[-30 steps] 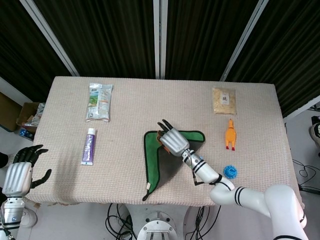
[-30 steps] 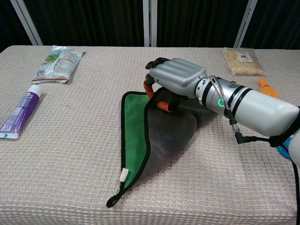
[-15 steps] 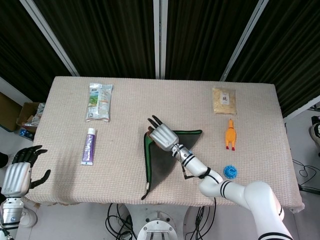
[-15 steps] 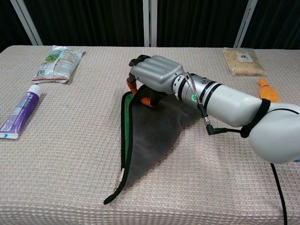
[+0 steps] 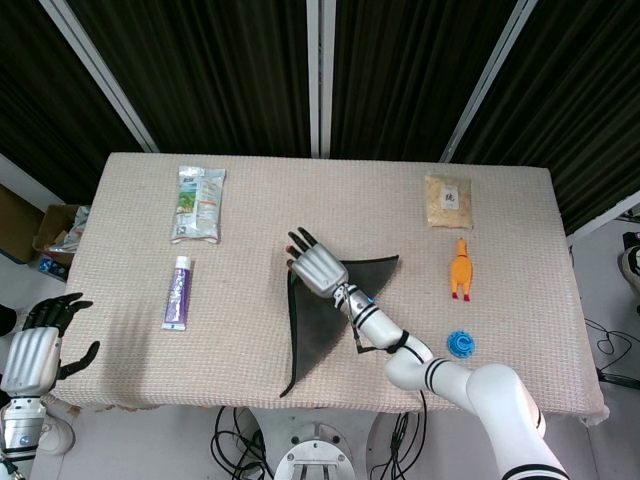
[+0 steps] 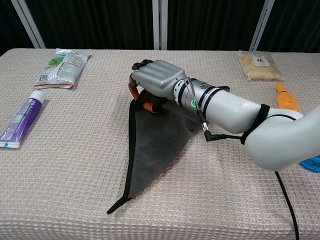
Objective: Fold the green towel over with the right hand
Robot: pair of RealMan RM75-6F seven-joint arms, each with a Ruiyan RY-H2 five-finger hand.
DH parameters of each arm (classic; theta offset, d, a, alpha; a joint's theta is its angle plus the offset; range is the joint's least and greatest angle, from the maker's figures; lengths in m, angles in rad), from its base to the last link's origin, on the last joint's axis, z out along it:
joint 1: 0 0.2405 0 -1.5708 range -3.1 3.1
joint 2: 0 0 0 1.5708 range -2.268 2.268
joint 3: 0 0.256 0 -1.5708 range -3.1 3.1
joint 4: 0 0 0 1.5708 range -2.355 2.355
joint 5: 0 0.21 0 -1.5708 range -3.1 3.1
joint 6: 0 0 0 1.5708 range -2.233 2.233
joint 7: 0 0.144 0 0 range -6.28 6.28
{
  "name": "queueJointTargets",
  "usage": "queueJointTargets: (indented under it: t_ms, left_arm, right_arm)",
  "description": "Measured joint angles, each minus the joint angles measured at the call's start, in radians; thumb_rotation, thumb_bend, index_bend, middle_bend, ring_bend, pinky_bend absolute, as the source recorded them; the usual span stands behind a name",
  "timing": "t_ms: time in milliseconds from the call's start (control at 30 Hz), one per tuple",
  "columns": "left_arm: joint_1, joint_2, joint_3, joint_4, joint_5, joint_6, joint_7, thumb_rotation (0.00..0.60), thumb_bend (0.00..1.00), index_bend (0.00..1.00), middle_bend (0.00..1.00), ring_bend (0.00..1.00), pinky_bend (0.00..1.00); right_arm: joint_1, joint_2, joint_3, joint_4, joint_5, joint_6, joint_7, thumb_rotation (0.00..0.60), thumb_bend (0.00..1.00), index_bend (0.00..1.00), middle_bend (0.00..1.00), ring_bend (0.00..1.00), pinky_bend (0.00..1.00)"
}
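The green towel (image 5: pixel 318 322) lies mid-table folded over itself, so only its dark grey underside and black edging (image 6: pixel 159 142) show, in a long triangle pointing toward the front edge. My right hand (image 5: pixel 317 268) sits over the towel's far left corner, fingers curled down, and grips the raised edge there (image 6: pixel 156 80). My left hand (image 5: pixel 36 350) hangs off the table's front left corner, fingers apart and holding nothing; the chest view does not show it.
A snack packet (image 5: pixel 198 203) and a purple toothpaste tube (image 5: pixel 178 292) lie on the left. At the right are a bag of grains (image 5: pixel 447 201), an orange rubber chicken (image 5: pixel 460 268) and a blue piece (image 5: pixel 461 344).
My right hand has carried the towel's corner leftward across the cloth. The green face has closed over and only the grey side shows now. The left hand has not moved.
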Motion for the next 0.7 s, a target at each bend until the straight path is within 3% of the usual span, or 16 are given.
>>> queueJointTargets:
  t_ms: [233,400,500,700]
  left_arm:
    - [-0.002,0.001,-0.003,0.002,0.006,0.005,-0.002,0.600,0.28,0.26,0.17,0.14,0.13]
    - [0.002,0.002,-0.004,0.003,0.010,0.015,-0.004,0.600,0.28,0.26,0.17,0.14,0.13]
    - [0.002,0.002,-0.003,0.002,0.011,0.015,-0.004,0.600,0.28,0.26,0.17,0.14,0.13]
    - [0.002,0.000,-0.002,-0.008,0.016,0.016,0.004,0.600,0.28,0.26,0.17,0.14,0.13]
  right_arm:
    - [-0.026,0.031,0.008,-0.056,0.012,0.054,0.004,0.600,0.04,0.00,0.02,0.00,0.00]
    - [-0.082,0.130,0.001,-0.178,0.013,0.116,0.003,0.600,0.12,0.01,0.07,0.00,0.00]
    - [-0.136,0.228,-0.011,-0.280,0.020,0.148,-0.003,0.600,0.17,0.14,0.12,0.00,0.00]
    - [-0.263,0.449,-0.051,-0.466,0.085,0.159,-0.014,0.600,0.22,0.28,0.15,0.00,0.00]
